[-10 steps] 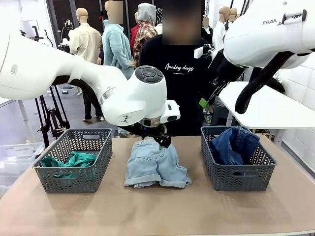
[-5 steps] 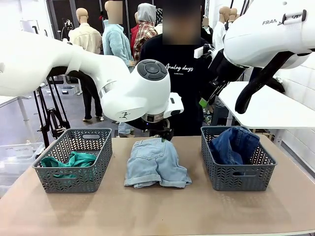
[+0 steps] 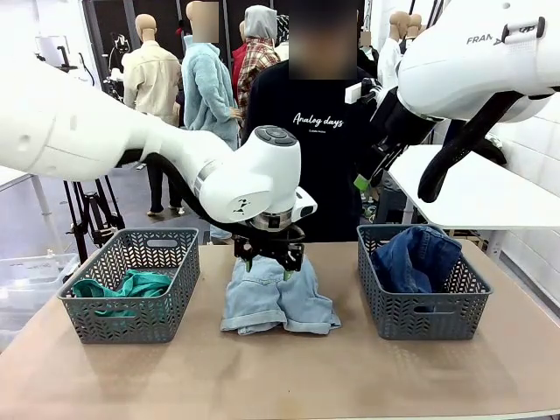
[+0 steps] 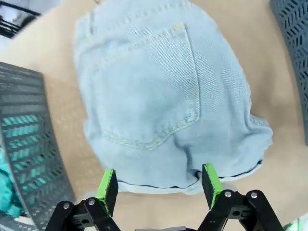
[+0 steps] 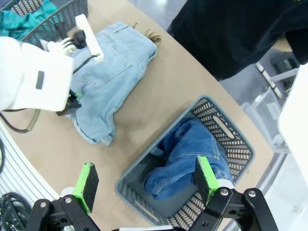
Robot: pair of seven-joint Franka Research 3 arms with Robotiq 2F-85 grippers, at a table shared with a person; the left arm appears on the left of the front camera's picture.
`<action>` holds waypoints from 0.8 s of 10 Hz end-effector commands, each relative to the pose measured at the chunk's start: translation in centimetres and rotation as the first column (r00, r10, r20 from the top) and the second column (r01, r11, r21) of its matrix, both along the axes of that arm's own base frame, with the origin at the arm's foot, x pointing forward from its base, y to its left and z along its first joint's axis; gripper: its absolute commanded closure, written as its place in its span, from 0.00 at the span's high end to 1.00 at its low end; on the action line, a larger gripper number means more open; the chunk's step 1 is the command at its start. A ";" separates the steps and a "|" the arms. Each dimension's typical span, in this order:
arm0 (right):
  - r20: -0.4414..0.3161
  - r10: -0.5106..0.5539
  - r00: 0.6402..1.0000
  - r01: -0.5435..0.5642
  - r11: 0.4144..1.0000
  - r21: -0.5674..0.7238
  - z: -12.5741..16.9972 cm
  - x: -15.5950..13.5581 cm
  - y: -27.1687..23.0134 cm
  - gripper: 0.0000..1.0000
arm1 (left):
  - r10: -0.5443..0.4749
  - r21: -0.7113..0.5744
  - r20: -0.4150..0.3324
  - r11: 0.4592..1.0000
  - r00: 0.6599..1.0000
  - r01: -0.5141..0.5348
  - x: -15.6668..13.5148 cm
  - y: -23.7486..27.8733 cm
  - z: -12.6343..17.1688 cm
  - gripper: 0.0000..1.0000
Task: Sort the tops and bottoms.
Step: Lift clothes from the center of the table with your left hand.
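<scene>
Pale shorts (image 3: 278, 297) lie flat at mid-table, in neither basket. The left gripper (image 4: 159, 180) hovers just over them, jaws spread, holding nothing. At their 9 o'clock the left basket (image 3: 131, 328) holds the teal top (image 3: 122, 287). At 3 o'clock the right basket (image 3: 420, 319) holds the dark shorts (image 3: 418, 258). The right gripper (image 5: 147, 180) hangs high above it, jaws wide, empty. A person (image 3: 319, 140) stands at 12 o'clock.

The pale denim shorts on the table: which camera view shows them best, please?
The left wrist view: there the pale denim shorts appear large and close, back pocket and seams sharp. In the front view the left gripper hides their top edge. The right wrist view shows them small, partly behind the left arm.
</scene>
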State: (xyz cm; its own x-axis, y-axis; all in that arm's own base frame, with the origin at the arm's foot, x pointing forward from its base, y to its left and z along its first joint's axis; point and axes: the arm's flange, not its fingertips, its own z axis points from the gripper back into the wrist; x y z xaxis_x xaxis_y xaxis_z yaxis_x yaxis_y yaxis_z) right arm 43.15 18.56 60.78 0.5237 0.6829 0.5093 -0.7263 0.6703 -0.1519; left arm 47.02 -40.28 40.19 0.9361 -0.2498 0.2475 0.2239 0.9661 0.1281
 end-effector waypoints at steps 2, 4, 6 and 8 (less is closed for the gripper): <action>-0.001 -0.005 1.000 0.005 1.000 -0.005 0.0 -0.1 0.0 1.00 | 0.031 -0.145 -0.093 0.989 0.995 -0.044 1.6 0.3 0.6 0.91; -0.001 -0.005 1.000 0.005 1.000 -0.005 0.0 -0.1 0.0 1.00 | 0.092 -0.133 -0.087 0.986 0.992 -0.103 3.0 1.4 -0.8 0.91; -0.001 -0.005 1.000 0.005 1.000 -0.005 0.0 -0.1 0.0 1.00 | 0.130 -0.126 -0.068 0.982 0.989 -0.137 4.0 1.9 -2.4 0.91; -0.001 -0.005 1.000 0.005 1.000 -0.005 0.0 -0.1 0.0 1.00 | 0.162 -0.147 -0.042 0.975 0.986 -0.166 4.9 2.2 -3.2 0.91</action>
